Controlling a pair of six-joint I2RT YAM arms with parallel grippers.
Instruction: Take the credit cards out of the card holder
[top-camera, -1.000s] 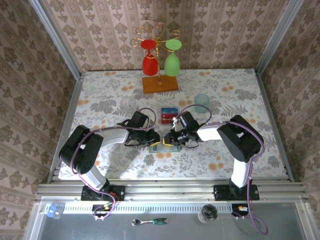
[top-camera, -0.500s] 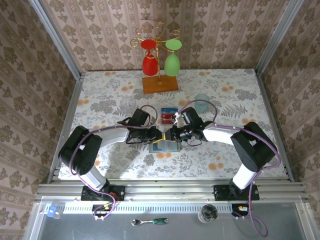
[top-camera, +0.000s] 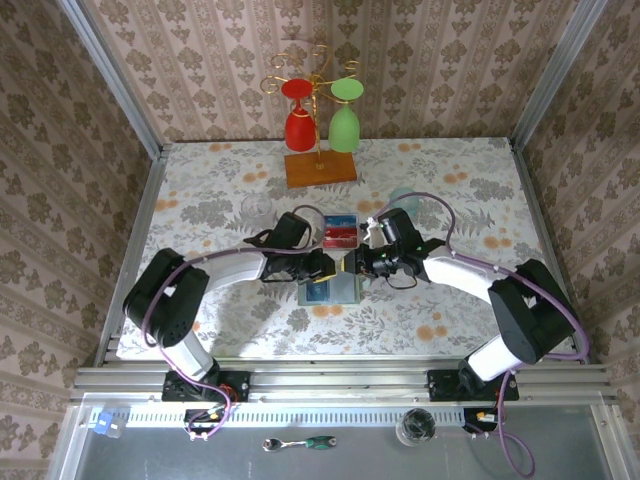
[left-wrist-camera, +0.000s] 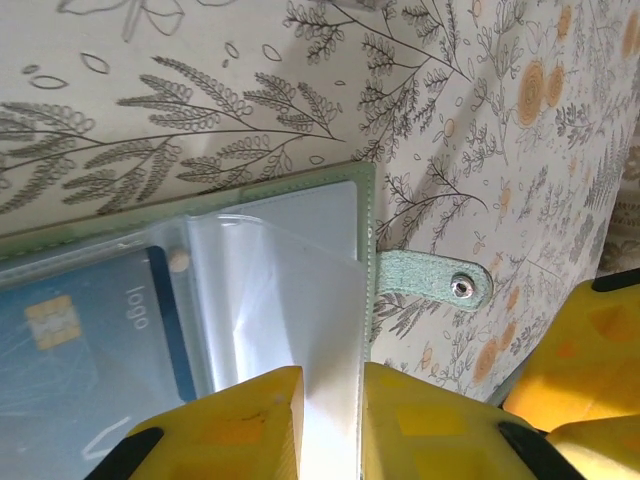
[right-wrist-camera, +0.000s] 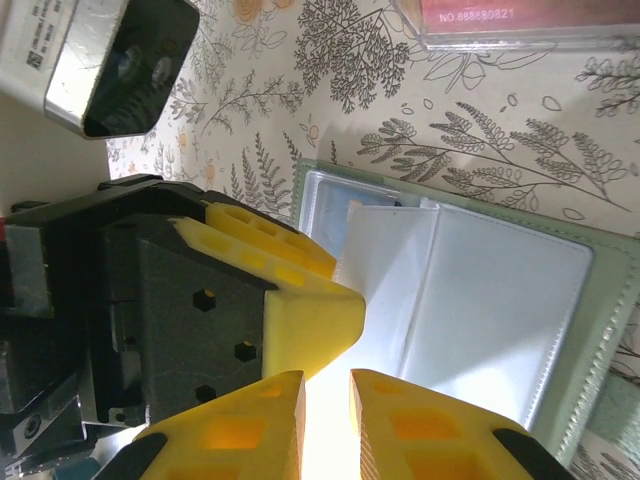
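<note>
Busy floral tablecloth (top-camera: 450, 190) all round, card holder (top-camera: 330, 291) spread open on it. From its left, left gripper (left-wrist-camera: 332, 385) part open at the clear sleeve (left-wrist-camera: 290, 290); from its right, right gripper (right-wrist-camera: 327, 385) part open above that same sleeve. Tucked in a pocket of the card holder, blue credit card (left-wrist-camera: 100, 330). Just beyond it, clear tray (top-camera: 340, 231), red and blue inside.

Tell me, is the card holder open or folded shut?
Open: the card holder lies spread on the table, clear sleeves exposed, snap tab unfastened.
</note>
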